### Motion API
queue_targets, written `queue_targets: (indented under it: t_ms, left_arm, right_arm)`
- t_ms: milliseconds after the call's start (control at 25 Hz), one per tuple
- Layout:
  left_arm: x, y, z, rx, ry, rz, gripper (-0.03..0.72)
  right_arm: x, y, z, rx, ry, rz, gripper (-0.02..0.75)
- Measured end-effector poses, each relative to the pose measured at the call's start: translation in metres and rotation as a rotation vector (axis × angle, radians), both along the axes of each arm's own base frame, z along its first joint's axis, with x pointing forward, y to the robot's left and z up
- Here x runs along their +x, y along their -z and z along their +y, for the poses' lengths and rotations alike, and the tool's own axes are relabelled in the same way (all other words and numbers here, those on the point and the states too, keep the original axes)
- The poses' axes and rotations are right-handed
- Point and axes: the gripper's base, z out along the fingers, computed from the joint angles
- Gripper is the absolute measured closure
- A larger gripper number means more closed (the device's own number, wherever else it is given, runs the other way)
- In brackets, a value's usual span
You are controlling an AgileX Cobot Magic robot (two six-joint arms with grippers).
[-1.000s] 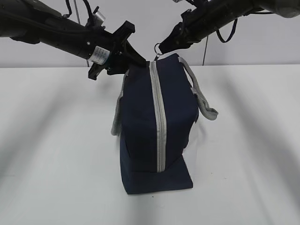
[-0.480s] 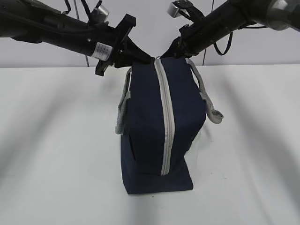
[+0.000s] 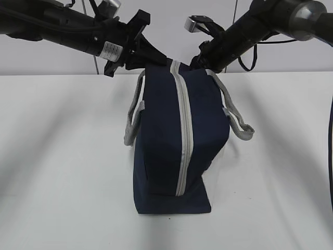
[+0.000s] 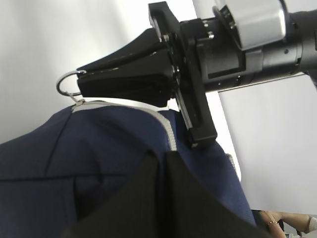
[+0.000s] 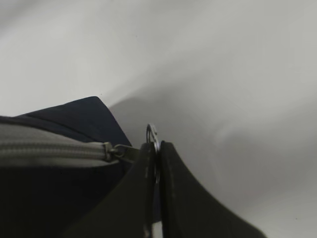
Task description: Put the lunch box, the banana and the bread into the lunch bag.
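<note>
Lunch bag (image 3: 174, 140) stands on end mid-table, long axis vertical, grey zipper strip (image 3: 183, 130) facing the camera, zipped shut. Right gripper (image 5: 154, 158) is clamped on the metal ring pull (image 5: 151, 135) at the bag's top. Left gripper (image 4: 161, 163) is pinched onto fabric at the bag's top left corner, likely bracing it. Lunch box, banana and bread aren't visible.

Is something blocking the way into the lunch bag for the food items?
Yes. The grey zipper of the lunch bag is closed along its visible length. The right claw pinches the ring pull; the left claw grips the fabric. No food is in view.
</note>
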Motion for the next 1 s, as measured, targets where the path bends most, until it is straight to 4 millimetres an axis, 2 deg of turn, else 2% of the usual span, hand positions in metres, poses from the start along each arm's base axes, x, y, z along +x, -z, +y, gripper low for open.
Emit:
queue_targets:
  t_ms: [160,240,280,360,440,480,560,760,1000]
  left_arm:
    - [-0.001,-0.001,0.0,0.008,0.008,-0.007,0.674]
    - [-0.004,-0.004,0.0,0.019,0.023,-0.019,0.602]
    - [-0.005,-0.006,-0.001,0.032,0.031,-0.03,0.524]
    - [-0.007,-0.009,0.0,0.058,0.043,-0.053,0.34]
    - [-0.008,-0.01,0.0,0.083,0.053,-0.066,0.176]
    - [-0.008,-0.009,0.0,0.092,0.055,-0.07,0.133]
    - [-0.007,-0.008,0.002,0.114,0.058,-0.077,0.102]
    - [-0.01,-0.014,0.016,0.27,0.047,-0.127,0.111]
    - [-0.022,-0.037,0.038,0.488,-0.039,-0.131,0.125]
  right_arm:
    - [0.0,-0.006,0.0,0.003,0.009,0.01,0.73]
    - [0.002,-0.012,-0.001,0.008,0.011,-0.006,0.619]
    - [0.003,-0.015,-0.002,0.013,0.017,-0.016,0.542]
    - [0.005,-0.025,-0.001,0.033,0.027,-0.04,0.339]
    - [0.006,-0.036,0.0,0.065,0.046,-0.054,0.211]
    - [0.007,-0.042,0.001,0.089,0.052,-0.063,0.178]
    - [0.007,-0.05,0.002,0.122,0.066,-0.066,0.164]
    - [0.003,-0.067,0.003,0.187,0.191,0.023,0.202]
    - [-0.005,-0.091,-0.003,0.199,0.378,0.125,0.219]
